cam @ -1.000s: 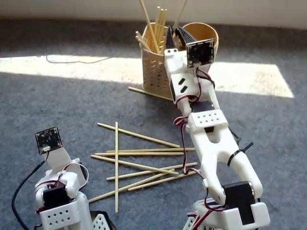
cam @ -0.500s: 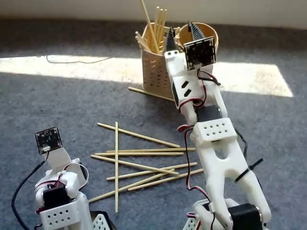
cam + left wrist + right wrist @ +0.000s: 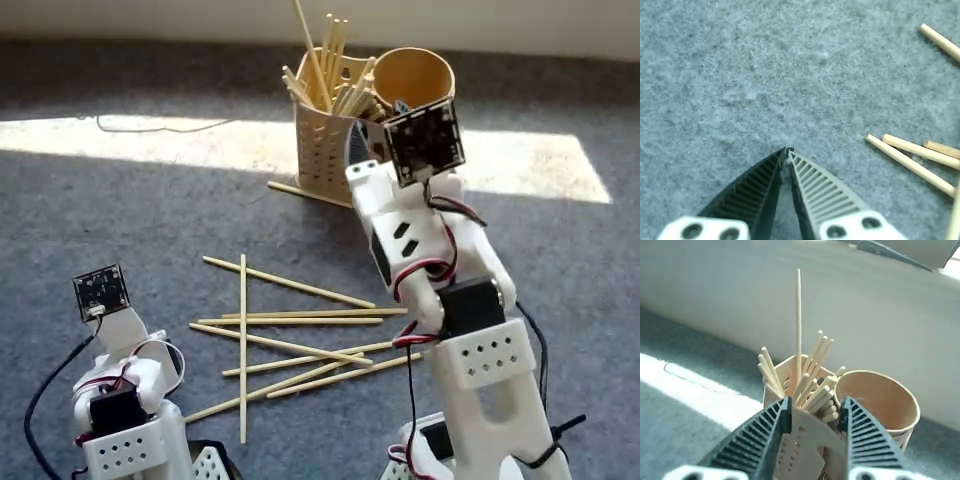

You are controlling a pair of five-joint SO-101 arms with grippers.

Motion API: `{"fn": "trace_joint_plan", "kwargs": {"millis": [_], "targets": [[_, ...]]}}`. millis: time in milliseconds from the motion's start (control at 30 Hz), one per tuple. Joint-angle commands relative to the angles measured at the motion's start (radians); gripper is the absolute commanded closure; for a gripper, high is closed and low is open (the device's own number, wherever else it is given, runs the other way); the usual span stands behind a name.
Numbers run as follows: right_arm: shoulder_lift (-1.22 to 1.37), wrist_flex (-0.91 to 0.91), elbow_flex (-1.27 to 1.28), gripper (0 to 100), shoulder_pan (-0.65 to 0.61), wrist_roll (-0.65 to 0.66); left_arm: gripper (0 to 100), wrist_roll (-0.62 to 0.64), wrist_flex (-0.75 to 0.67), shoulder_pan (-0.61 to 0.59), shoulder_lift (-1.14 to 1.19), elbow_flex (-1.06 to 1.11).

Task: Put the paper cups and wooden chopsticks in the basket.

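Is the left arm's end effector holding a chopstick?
No, the left end effector is shut on nothing over the carpet, and the chopsticks lie off to its side.

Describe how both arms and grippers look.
The left arm and right arm are white plastic with black servos, red and black cables, and a black square wrist camera board. The left gripper and right gripper have ribbed, pointed fingers.

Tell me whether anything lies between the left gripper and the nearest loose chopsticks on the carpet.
Nothing visible does. The left gripper is shut, its tips pointing down at the carpet, and bare carpet runs from them to the ends of the nearest loose chopsticks.
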Motion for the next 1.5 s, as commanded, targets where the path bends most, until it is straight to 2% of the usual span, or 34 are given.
{"fn": "trace_joint_plan", "kwargs": {"millis": [0, 300, 567, 833, 1100, 1367, 1467], "targets": [[-0.061, 0.16, -0.01, 83.5, -0.087, 0.066, 99, -0.005, 0.005, 0.008, -0.002, 0.019], [0.097, 0.303, -0.01, 83.6, -0.291, 0.069, 99, -0.005, 0.005, 0.008, -0.002, 0.019], [0.412, 0.294, -0.045, 83.6, -0.392, 0.092, 99, -0.005, 0.005, 0.008, -0.002, 0.019], [0.707, 0.295, -0.182, 83.6, -0.398, 0.17, 99, -0.005, 0.005, 0.008, -0.002, 0.019], [0.972, 0.297, -0.344, 83.6, -0.398, 0.173, 99, -0.005, 0.005, 0.008, -0.002, 0.019], [1.125, 0.297, -0.415, 83.7, -0.392, 0.173, 99, -0.005, 0.005, 0.008, -0.002, 0.019], [1.161, 0.297, -0.43, 89.6, -0.39, 0.173, 99, -0.005, 0.005, 0.008, -0.002, 0.019]]}}
